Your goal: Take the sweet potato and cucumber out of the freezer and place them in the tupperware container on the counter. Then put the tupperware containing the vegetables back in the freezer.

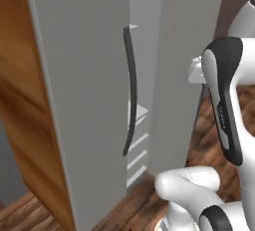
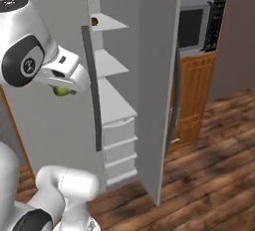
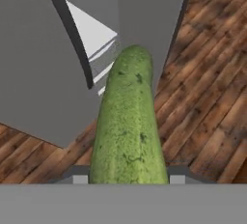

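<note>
Here the cucumber (image 3: 128, 121) lies lengthwise in the gripper (image 3: 128, 179), pointing floorward.

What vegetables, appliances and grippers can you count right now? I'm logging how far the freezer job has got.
Vegetables: 2, the cucumber held in the gripper and the sweet potato on the top freezer shelf.
Appliances: 2, the open freezer and a microwave.
Grippers: 1.
Total: 5.

Cucumber (image 3: 126, 121) clamped between jaws, over wood floor (image 3: 207, 97), freezer (image 3: 43, 73) behind.
</note>
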